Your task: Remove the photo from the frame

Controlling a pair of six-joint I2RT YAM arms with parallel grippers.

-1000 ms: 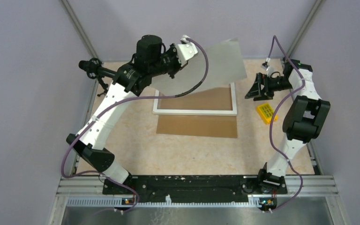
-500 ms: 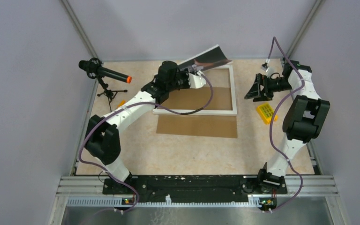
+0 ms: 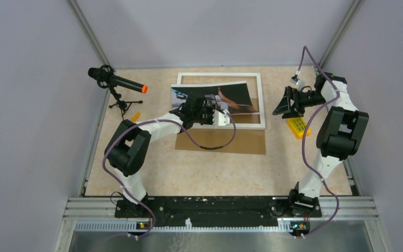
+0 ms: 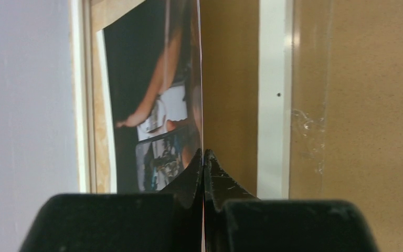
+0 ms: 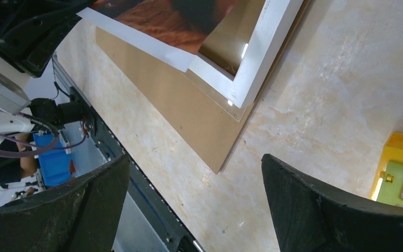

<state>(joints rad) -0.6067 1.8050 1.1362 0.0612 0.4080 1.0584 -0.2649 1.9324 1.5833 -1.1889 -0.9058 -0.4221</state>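
The photo (image 3: 233, 96), a dark glossy collage, hangs picture-side up over the white-bordered frame (image 3: 261, 100), which lies flat at the back of the table. My left gripper (image 3: 203, 106) is shut on the photo's near edge. In the left wrist view the jaws (image 4: 203, 157) pinch the print (image 4: 147, 105) edge-on, with the frame's white border (image 4: 274, 94) to the right. My right gripper (image 3: 283, 104) is open and empty, right of the frame. The right wrist view shows its spread fingers (image 5: 194, 157) above the table, with the photo's corner (image 5: 157, 21) and the frame's corner (image 5: 262, 52) beyond.
A brown fibreboard backing panel (image 3: 220, 142) lies on the table just in front of the frame; it also shows in the right wrist view (image 5: 189, 115). A small yellow block (image 3: 297, 126) sits under the right gripper. A microphone on a small tripod (image 3: 116, 86) stands at the back left.
My left arm swung the photo down from high over the back of the table and turned it picture-side up over the frame. The right gripper shifted only slightly.
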